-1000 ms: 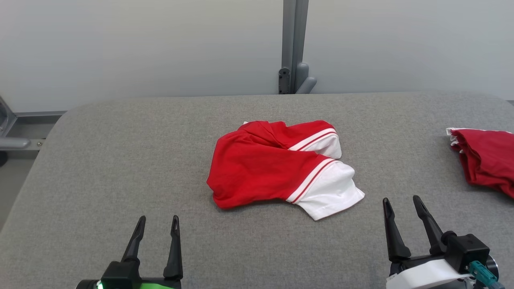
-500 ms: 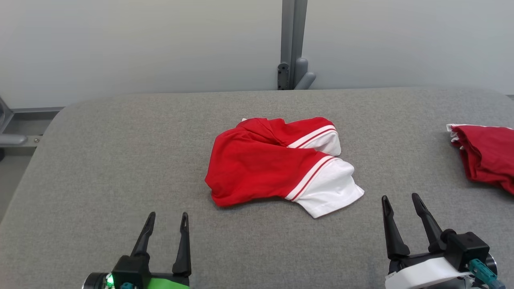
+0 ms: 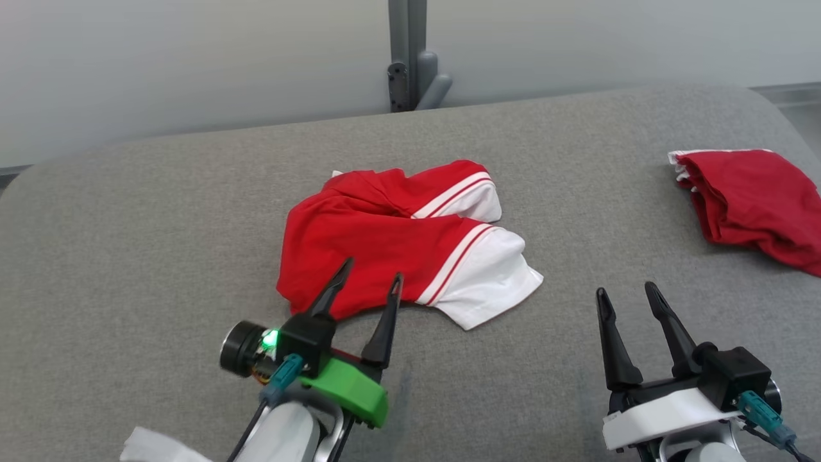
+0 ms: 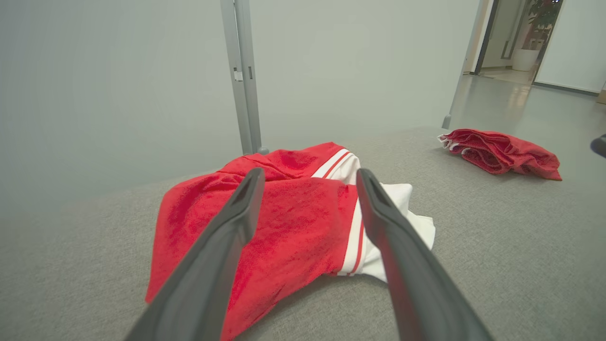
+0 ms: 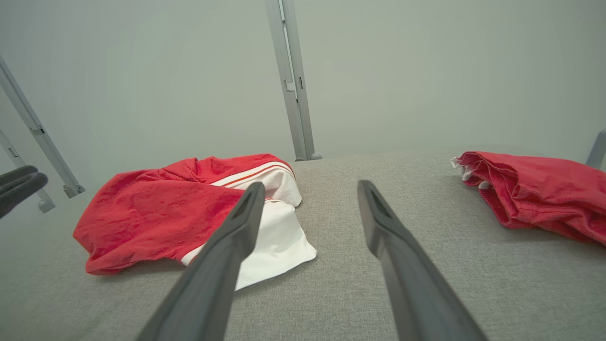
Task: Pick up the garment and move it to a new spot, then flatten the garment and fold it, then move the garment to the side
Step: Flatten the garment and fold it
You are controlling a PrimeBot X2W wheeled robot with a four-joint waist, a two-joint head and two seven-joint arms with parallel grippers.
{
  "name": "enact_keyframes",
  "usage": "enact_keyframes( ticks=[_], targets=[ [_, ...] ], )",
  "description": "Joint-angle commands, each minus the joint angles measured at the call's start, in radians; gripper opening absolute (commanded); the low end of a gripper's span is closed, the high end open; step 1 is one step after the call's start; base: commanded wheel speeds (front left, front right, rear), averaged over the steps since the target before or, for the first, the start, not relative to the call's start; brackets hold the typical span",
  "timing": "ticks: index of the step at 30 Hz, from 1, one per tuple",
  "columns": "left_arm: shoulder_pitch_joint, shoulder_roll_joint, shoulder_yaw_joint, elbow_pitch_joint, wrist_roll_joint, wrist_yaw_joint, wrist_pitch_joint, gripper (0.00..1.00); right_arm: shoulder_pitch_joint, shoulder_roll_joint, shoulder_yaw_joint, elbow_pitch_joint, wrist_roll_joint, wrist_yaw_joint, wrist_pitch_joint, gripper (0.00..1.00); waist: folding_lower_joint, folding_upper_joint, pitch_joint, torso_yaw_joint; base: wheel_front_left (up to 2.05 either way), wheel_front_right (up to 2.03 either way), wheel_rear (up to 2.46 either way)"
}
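On the grey table (image 3: 160, 224) before you, the garment (image 3: 391, 237) lies crumpled near the middle; it is red, with white sleeve ends set off by thin red and white stripes, and those white ends point toward your right; the cloth is bunched and folded over itself, not flat. Your left claw (image 3: 374, 268) stands wide, holding nothing; its two dark fingers point up the head view and their tips overlap the near red edge of the garment; from the left wrist view the fingers frame the red body of the cloth, with the near hem just ahead of them, but you cannot tell from these views whether the tips touch the fabric. Your right claw (image 3: 626, 289) is wide too and empty; it sits over bare table to the right of the white sleeve, apart from it, fingers pointing away from you. Farther right, near the table's edge, a second red cloth (image 3: 750, 199) lies in a heap, with white trim showing at its far left corner; it is well apart from the garment. Behind the table a grey post (image 3: 407, 51) rises against a pale wall (image 3: 192, 64).
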State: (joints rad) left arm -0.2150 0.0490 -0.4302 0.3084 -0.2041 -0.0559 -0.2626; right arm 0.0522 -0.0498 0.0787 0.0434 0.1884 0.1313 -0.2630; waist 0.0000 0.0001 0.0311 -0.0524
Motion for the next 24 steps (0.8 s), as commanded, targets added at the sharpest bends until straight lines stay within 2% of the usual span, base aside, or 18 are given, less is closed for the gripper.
enact_keyframes(
  ticks=[1,6,13,19,24],
  targets=[
    [-0.077,0.003,-0.053,0.047,-0.020,-0.017,-0.002,1.00,-0.027,-0.001,0.005,-0.005,-0.006,-0.001,-0.003,1.00,0.0000,-0.0001,0.081,-0.081,0.00,0.00,0.00],
    [-0.187,0.004,-0.140,0.153,-0.053,-0.021,-0.002,1.00,-0.054,-0.001,0.011,-0.004,-0.002,-0.001,-0.003,1.00,0.0000,-0.0001,0.127,-0.129,0.00,0.00,0.00],
    [-0.346,0.004,-0.245,0.385,-0.156,0.031,0.001,1.00,-0.096,-0.001,0.031,-0.001,0.025,-0.001,-0.003,1.00,0.0000,-0.0001,0.196,-0.209,0.00,0.00,0.00],
    [-0.457,0.005,-0.338,0.493,-0.206,0.062,0.015,1.00,-0.110,-0.001,0.045,0.004,0.045,-0.001,-0.003,1.00,0.0000,-0.0001,0.224,-0.242,0.00,0.00,0.00],
    [-0.533,0.004,-0.391,0.574,-0.229,0.124,0.036,1.00,-0.127,-0.001,0.069,0.010,0.058,-0.001,-0.003,1.00,0.0000,-0.0001,0.238,-0.263,0.00,0.00,0.00]
  ],
)
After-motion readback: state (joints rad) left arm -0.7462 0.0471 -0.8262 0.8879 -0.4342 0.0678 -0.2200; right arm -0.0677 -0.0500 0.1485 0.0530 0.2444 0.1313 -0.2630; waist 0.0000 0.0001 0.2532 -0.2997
